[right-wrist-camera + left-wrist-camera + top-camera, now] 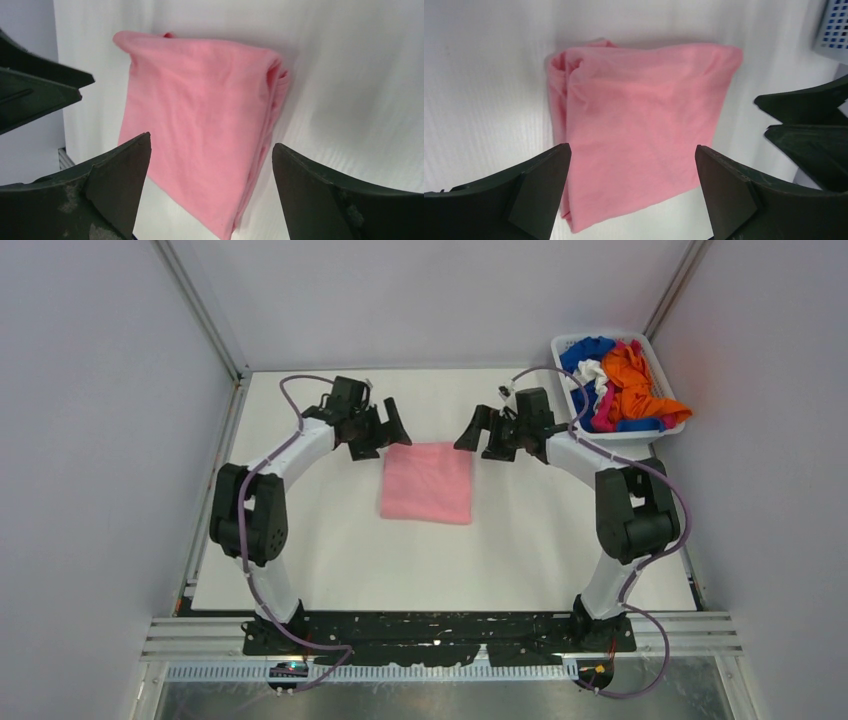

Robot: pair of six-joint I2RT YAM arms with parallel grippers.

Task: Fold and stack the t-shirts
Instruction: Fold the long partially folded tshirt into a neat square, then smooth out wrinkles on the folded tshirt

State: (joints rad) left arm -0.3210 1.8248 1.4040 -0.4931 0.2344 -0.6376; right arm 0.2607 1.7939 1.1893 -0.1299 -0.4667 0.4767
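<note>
T-shirts (625, 385) in the basket (640, 434) are one tangled heap, hard to tell apart. The folded light pink t-shirt (427, 483) lies mid-table (300, 540). The left gripper (383, 437) and right gripper (483, 440) flank its far edge, jaws wide apart, holding nothing.

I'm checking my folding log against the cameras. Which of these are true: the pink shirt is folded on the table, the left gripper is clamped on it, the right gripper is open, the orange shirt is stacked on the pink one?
1. The light pink cloth t-shirt lies folded on the white table. True.
2. The left gripper is clamped on it. False: its jaws stand open and grip nothing.
3. The right gripper is open. True.
4. The orange cloth shirt is stacked on the pink one. False: it lies in the white slotted plastic basket at the far right.
</note>
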